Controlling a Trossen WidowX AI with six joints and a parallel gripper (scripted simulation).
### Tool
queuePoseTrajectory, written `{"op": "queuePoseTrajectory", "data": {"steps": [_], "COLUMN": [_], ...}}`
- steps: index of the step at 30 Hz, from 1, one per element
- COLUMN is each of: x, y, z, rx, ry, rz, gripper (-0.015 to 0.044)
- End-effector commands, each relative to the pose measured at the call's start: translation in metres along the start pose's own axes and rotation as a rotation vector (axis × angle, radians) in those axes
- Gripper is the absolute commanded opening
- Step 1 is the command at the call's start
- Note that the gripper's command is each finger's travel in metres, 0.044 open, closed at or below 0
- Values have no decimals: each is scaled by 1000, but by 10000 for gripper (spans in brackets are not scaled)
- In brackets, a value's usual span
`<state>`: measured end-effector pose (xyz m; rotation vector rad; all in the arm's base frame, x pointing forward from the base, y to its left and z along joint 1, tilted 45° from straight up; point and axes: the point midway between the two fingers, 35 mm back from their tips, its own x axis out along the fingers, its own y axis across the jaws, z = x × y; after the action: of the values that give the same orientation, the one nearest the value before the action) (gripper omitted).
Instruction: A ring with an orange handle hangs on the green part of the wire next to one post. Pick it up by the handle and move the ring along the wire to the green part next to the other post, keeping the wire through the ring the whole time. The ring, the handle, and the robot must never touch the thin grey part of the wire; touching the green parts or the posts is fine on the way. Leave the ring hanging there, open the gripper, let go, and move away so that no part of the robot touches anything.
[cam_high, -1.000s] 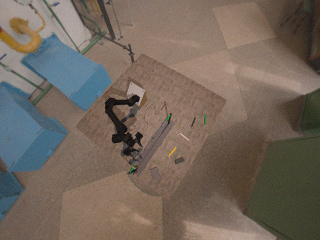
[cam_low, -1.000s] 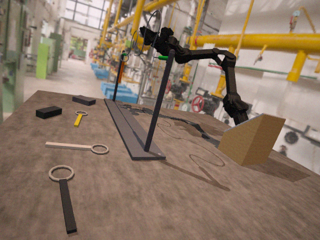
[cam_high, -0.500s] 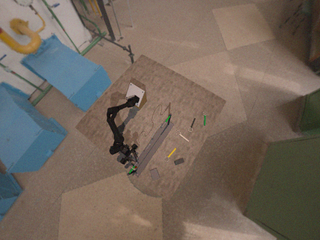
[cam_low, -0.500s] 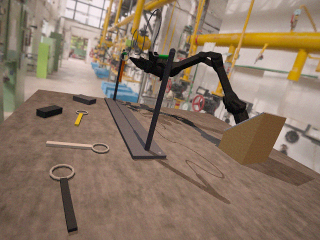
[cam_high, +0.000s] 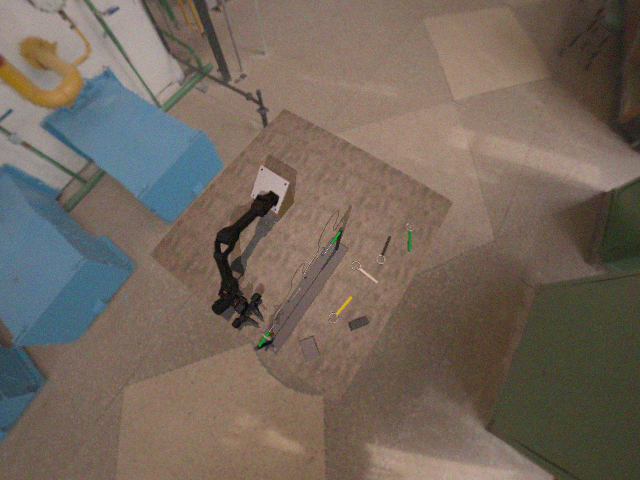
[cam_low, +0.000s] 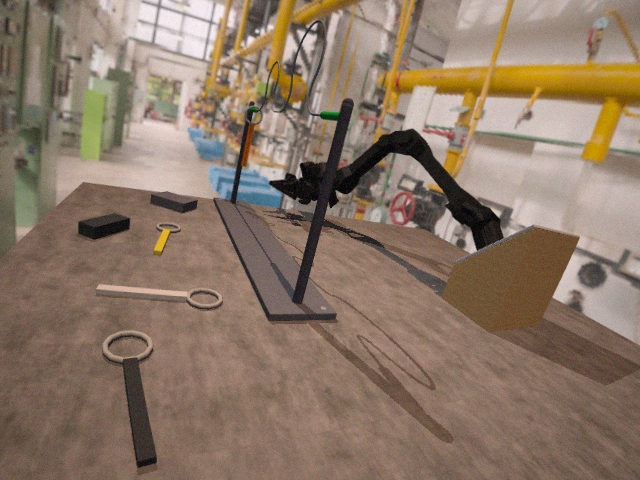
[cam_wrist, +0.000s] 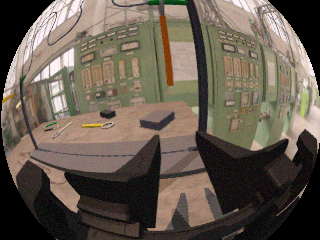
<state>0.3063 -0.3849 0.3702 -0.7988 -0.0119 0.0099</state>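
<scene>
The orange handle (cam_high: 271, 334) (cam_low: 248, 145) (cam_wrist: 167, 52) hangs down from its ring (cam_low: 253, 116), which is around the green part (cam_low: 252, 110) (cam_wrist: 175, 2) beside the far post (cam_low: 239, 165) (cam_wrist: 201, 75). The thin grey wire (cam_low: 323, 49) (cam_wrist: 80, 22) loops up between the posts. The other green part (cam_high: 336, 237) (cam_low: 329, 115) (cam_wrist: 22, 78) is at the near post (cam_low: 321, 206) in the exterior view. My gripper (cam_high: 262, 313) (cam_low: 283, 187) (cam_wrist: 178, 138) is open and empty, on the robot's side of the wire. In the wrist view the handle is above and beyond the fingertips.
The grey base plate (cam_high: 312, 289) (cam_low: 258, 258) joins the posts. Beyond it lie a yellow-handled ring tool (cam_high: 344, 305) (cam_low: 162, 241), a pale one (cam_high: 368, 273) (cam_low: 144, 292), a black one (cam_low: 136, 403), a green one (cam_high: 409, 241) and two dark blocks (cam_high: 358, 323) (cam_low: 174, 201).
</scene>
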Motion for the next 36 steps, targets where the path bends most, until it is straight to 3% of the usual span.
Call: {"op": "queuePoseTrajectory", "data": {"steps": [1,7,36], "x": [5,48,80], "y": [-4,-6,-9], "z": [8,52,54], "rx": [-17,-15,-15], "ry": [-13,-17,-18], "rz": [8,4,3], "gripper": [160,160,160]}}
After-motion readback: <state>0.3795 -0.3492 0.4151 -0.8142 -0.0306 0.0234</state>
